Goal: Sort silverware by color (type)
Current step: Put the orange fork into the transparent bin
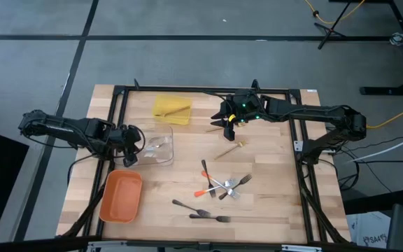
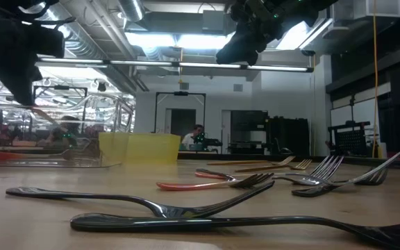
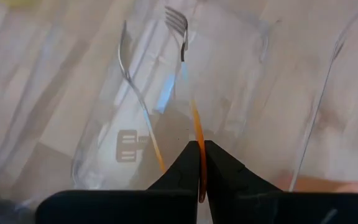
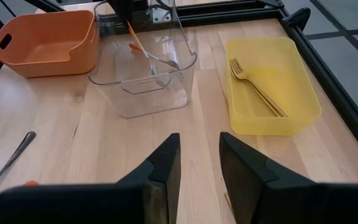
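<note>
Left gripper [image 1: 133, 143] is pinched tight on the orange handle of a silver fork [image 3: 182, 74], fingers [image 3: 180, 169] squeezed together with the thin handle caught between them, and the fork hangs down into the clear tray [image 1: 161, 148] at the table's left side (the tines are well down inside, though whether they touch the floor of the tray I cannot tell). Just in front of that, the orange tray [image 1: 122, 197] sits by the table's near left corner. Across the near middle of the wooden table [image 1: 271, 203] lie two dark forks [image 1: 200, 211], one angled just above the other, and a little farther back there's a jumble of loose silverware [image 1: 222, 185], silver pieces with orange tips crossing a dark one. Beyond that heap two gold utensils rest by themselves on the boards. Right gripper [image 1: 231, 120] hovers farther back over the table, jaws parted and holding nothing, its fingers [image 4: 163, 171] clearly separated in its own wrist view. At the far edge, the yellow tray [image 4: 272, 87] holds a gold fork [image 4: 257, 87] lying lengthwise inside it, and it sits just beside the clear tray.
</note>
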Robot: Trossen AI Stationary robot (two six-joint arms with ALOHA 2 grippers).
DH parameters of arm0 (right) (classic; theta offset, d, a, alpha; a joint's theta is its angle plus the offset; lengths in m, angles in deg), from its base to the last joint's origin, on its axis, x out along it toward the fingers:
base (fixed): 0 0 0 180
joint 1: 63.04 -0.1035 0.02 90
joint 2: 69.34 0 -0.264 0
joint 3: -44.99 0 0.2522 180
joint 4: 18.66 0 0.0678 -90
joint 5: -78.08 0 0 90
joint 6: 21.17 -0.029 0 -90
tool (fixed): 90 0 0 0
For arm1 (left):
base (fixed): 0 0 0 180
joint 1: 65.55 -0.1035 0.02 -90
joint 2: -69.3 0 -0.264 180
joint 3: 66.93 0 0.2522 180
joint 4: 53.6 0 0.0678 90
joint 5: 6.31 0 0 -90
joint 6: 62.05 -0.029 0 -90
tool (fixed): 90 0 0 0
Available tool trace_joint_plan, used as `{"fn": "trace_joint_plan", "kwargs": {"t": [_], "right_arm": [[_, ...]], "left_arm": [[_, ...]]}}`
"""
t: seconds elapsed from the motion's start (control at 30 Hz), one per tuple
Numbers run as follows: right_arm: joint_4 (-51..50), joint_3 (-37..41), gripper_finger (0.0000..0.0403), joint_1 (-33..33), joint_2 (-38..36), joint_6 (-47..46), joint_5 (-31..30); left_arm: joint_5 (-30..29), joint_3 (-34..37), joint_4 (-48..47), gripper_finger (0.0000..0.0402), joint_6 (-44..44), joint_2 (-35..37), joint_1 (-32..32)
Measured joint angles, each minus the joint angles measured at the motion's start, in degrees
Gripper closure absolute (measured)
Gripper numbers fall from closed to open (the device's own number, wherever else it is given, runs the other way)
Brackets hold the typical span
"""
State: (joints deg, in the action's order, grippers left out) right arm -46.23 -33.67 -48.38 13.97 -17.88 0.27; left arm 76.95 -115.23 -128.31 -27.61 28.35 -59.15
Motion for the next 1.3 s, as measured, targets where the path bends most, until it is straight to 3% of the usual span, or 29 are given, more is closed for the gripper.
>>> {"fn": "trace_joint_plan", "kwargs": {"t": [0.57, 1.3], "right_arm": [[-0.02, 0.0, 0.0302, 0.0, 0.02, 0.0, 0.0], [-0.01, 0.0, 0.0302, 0.0, 0.02, 0.0, 0.02]], "left_arm": [[1.97, 0.04, -2.56, 0.0395, 0.11, -1.36, 0.02], [5.0, 0.04, -2.4, 0.0394, -0.31, -15.26, 0.02]]}}
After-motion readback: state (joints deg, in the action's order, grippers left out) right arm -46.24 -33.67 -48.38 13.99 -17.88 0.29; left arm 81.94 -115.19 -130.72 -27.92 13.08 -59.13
